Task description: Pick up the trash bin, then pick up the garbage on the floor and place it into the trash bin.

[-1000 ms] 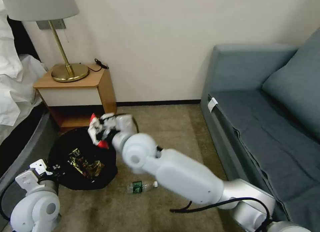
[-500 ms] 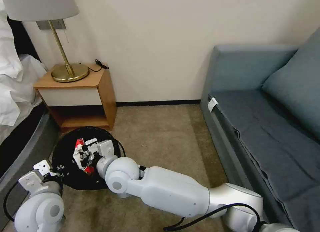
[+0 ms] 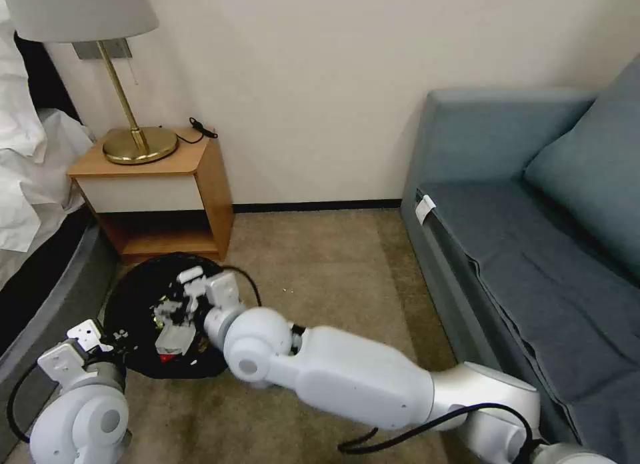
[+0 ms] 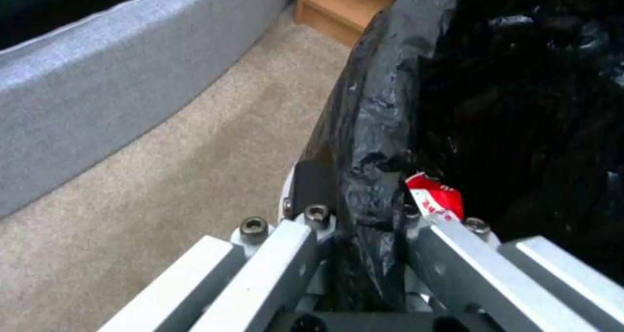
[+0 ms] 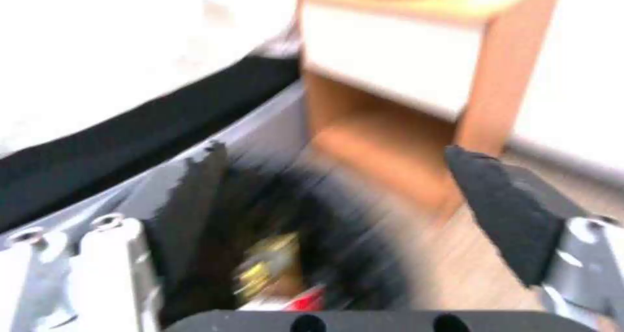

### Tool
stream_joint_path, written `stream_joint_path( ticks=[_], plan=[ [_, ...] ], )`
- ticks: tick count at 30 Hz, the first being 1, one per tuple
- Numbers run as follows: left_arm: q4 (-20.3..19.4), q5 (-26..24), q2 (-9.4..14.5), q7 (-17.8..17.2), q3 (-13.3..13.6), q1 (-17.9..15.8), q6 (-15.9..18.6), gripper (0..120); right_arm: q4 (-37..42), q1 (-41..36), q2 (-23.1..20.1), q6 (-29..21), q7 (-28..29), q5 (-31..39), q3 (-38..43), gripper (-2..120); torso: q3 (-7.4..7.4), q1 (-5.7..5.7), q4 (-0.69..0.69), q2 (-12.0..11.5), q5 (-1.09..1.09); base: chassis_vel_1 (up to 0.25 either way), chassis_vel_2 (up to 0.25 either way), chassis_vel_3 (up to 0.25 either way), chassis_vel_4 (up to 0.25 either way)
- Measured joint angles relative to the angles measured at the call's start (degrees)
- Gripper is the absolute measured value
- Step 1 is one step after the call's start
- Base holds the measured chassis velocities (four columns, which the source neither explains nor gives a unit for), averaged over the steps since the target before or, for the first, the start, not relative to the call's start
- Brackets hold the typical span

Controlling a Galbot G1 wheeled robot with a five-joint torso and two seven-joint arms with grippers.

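Observation:
The trash bin [image 3: 133, 297], lined with a crinkly black bag, is held up off the carpet in front of the nightstand. My left gripper [image 3: 100, 334] [image 4: 354, 215] is shut on the near rim of the trash bin [image 4: 377, 127], pinching the bag. My right gripper [image 3: 175, 304] [image 5: 344, 215] hangs over the bin's mouth, its black fingers [image 5: 500, 215] spread open and holding nothing. Garbage lies inside the bin: a red-white packet [image 3: 172, 343] [image 4: 437, 199] near the rim and a yellow-brown wrapper [image 5: 266, 263] deeper down.
A wooden nightstand [image 3: 160, 184] with a brass lamp [image 3: 137, 144] stands just behind the bin. The bed [image 3: 33, 184] runs along the left. A blue-grey sofa [image 3: 533, 237] fills the right. Open carpet [image 3: 320, 264] lies between them.
My right gripper came from above the bin's far rim to over its mouth and opened. The red-white packet it held now lies in the bin. My left gripper kept its hold.

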Motion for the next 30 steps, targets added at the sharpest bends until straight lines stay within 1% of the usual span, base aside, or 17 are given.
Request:
stream_joint_path(
  ticks=[2, 3, 5, 6, 7, 8, 9, 10, 12, 13, 15, 16, 17, 18, 19, 26, 30],
  plan=[
    [0.10, -0.43, 0.40, 0.16, -0.37, -0.10, -0.04, 2, -2.49, 4.68, -4.82, 0.44, -9.60, -4.17, 0.47, 99, 0.00, 0.00, -0.01, 0.00, 0.01, 0.000, 0.000, 0.000, 0.000],
    [0.10, -0.43, 0.40, 0.16, -0.37, -0.10, -0.04, 2, -2.49, 4.68, -4.82, 0.44, -9.60, -4.17, 0.47, 99, 0.00, 0.00, -0.01, 0.00, 0.01, 0.000, 0.000, 0.000, 0.000],
    [0.23, -0.60, 0.67, 0.27, -0.60, -0.11, -0.06, 2, -3.53, 6.43, -7.83, 0.50, -15.27, -5.97, 0.09, 99, 0.00, 0.00, -0.01, 0.00, 0.01, 0.000, 0.000, 0.000, 0.000],
    [0.23, -0.60, 0.67, 0.27, -0.60, -0.11, -0.06, 2, -3.53, 6.43, -7.83, 0.50, -15.27, -5.97, 0.09, 99, 0.00, 0.00, -0.01, 0.00, 0.01, 0.000, 0.000, 0.000, 0.000],
    [0.26, -0.64, 0.75, 0.30, -0.66, -0.11, -0.08, 2, -4.04, 6.85, -8.94, 0.66, -17.87, -6.94, -0.18, 100, 0.00, 0.00, -0.02, 0.00, 0.00, 0.000, 0.000, 0.000, 0.000],
    [0.30, -0.71, 0.84, 0.38, -0.69, -0.13, -0.10, 2, -4.70, 7.26, -10.60, 1.28, -22.48, -8.12, -0.77, 100, 0.00, 0.00, -0.01, 0.00, 0.01, 0.000, 0.000, 0.000, 0.000],
    [0.34, -0.75, 0.90, 0.41, -0.71, -0.14, -0.12, 2, -5.95, 7.59, -13.19, 2.55, -29.37, -10.53, -1.94, 100, 0.00, 0.00, -0.02, 0.00, 0.01, 0.000, 0.000, 0.000, 0.000],
    [0.34, -0.75, 0.90, 0.41, -0.71, -0.14, -0.12, 2, -5.95, 7.59, -13.19, 2.55, -29.37, -10.53, -1.94, 100, 0.00, 0.00, -0.02, 0.00, 0.01, 0.000, 0.000, 0.000, 0.000],
    [0.34, -0.76, 0.79, 0.43, -0.67, -0.13, -0.12, 2, -9.43, 8.17, -16.20, 5.26, -43.83, -15.95, -4.79, 100, 0.01, 0.00, -0.03, -0.01, 0.01, 0.000, 0.000, 0.000, 0.000],
    [0.34, -0.76, 0.79, 0.43, -0.67, -0.13, -0.12, 2, -9.43, 8.17, -16.20, 5.26, -43.83, -15.95, -4.79, 100, 0.01, 0.00, -0.03, -0.01, 0.01, 0.000, 0.000, 0.000, 0.000],
    [0.30, -0.74, 0.62, 0.44, -0.66, 0.00, -0.13, 2, -12.10, 8.92, -16.26, 5.82, -51.89, -19.07, -6.75, 100, 0.00, 0.00, -0.02, 0.00, 0.01, 0.000, 0.000, 0.000, 0.000],
    [0.30, -0.74, 0.62, 0.44, -0.66, 0.00, -0.13, 2, -12.10, 8.92, -16.26, 5.82, -51.89, -19.07, -6.75, 100, 0.00, 0.00, -0.02, 0.00, 0.01, 0.000, 0.000, 0.000, 0.000],
    [0.26, -0.73, 0.56, 0.44, -0.67, 0.07, -0.15, 2, -13.16, 9.17, -15.94, 5.95, -54.01, -20.07, -7.45, 100, 0.00, 0.00, -0.01, 0.00, 0.00, 0.000, 0.000, 0.000, 0.000],
    [0.11, -0.72, 0.41, 0.45, -0.76, 0.22, -0.23, 2, -15.98, 9.65, -14.44, 6.76, -57.86, -22.11, -9.83, 100, 0.01, 0.00, -0.01, 0.00, 0.00, 0.000, 0.000, 0.000, 0.000],
    [0.00, -0.71, 0.36, 0.47, -0.83, 0.31, -0.27, 2, -17.55, 9.90, -13.62, 7.23, -58.60, -22.84, -11.44, 100, 0.00, 0.00, 0.01, 0.00, 0.00, 0.000, 0.000, 0.000, 0.000],
    [0.01, -0.68, 0.17, 0.66, -1.30, 0.54, -0.56, 2, -25.50, 9.34, -10.44, 10.17, -60.20, -25.40, -19.57, 100, 0.01, 0.00, 0.01, 0.00, -0.01, 0.000, 0.000, 0.000, 0.000],
    [0.00, -0.61, -0.06, 0.70, -1.21, 0.56, -0.60, 2, -27.13, 8.71, -10.13, 10.53, -59.94, -25.50, -22.93, 100, 0.00, 0.00, 0.00, 0.00, -0.01, 0.000, 0.000, 0.000, 0.000]
  ],
)
